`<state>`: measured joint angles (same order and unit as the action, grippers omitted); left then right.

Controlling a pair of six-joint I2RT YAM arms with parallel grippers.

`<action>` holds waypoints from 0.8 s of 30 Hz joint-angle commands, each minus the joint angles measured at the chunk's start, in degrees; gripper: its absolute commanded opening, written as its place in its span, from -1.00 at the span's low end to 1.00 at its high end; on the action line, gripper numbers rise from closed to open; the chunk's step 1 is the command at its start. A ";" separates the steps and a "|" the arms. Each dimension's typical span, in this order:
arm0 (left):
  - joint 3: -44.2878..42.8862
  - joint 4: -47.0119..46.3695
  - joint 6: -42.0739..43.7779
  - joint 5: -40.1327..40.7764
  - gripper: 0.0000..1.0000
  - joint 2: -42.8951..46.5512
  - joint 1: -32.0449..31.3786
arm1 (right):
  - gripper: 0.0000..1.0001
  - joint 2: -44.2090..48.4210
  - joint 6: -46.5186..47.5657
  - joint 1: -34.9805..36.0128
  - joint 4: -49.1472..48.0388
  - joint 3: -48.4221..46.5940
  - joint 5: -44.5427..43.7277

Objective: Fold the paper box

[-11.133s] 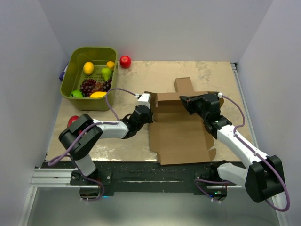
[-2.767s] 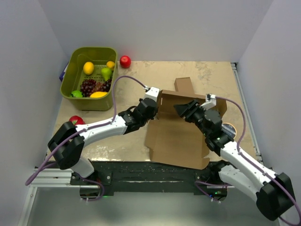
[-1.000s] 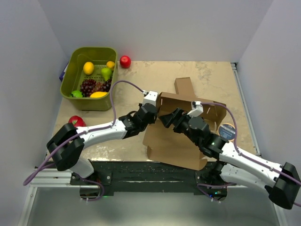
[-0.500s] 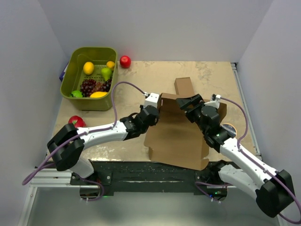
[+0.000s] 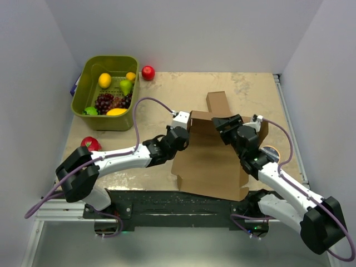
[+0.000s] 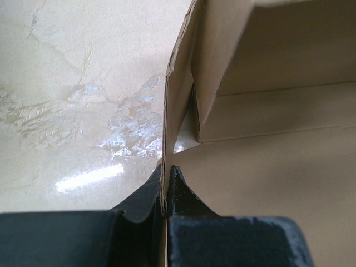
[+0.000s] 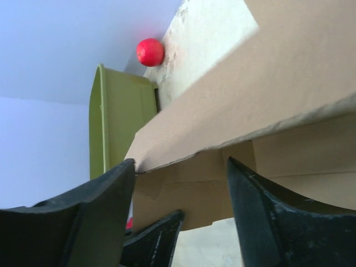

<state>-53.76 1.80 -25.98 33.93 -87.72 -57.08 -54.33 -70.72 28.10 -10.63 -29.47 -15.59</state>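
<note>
Fingers of both arms at the paper box [image 5: 208, 164], one pair pinching, the other spread.
The left gripper [image 6: 165, 192] has its fingers pressed thin on the box's upright left side wall, one outside and one inside, near the rear corner. The right gripper [image 7: 181, 167] has its fingers [image 7: 100, 211] wide apart, with the edge of the raised rear flap running between them; whether they touch it I cannot tell. The box lies on the table [image 5: 250, 89] just ahead of the arm bases, right of centre, its floor flat. At the far left stands a green basket [image 5: 100, 122] of fruit, with a red apple [image 5: 148, 72] just beside its far corner.
</note>
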 commanded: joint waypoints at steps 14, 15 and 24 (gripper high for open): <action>2.86 -0.83 2.95 -3.25 -1.00 2.20 -2.77 | -0.21 -1.22 -0.91 -1.11 -6.50 3.63 -5.06; 3.04 -2.05 3.47 -3.69 -1.00 2.64 -2.77 | -0.25 -1.48 -1.00 -1.20 -6.77 3.55 -5.06; 5.85 -7.51 5.85 -7.91 -1.00 4.84 -2.77 | -0.86 -1.49 -2.67 -1.64 -9.76 5.12 -4.62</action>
<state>-49.45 -3.01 -22.65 29.74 -84.84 -59.29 -55.55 -72.88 27.03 -18.70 -25.74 -17.43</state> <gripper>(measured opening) 0.027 0.114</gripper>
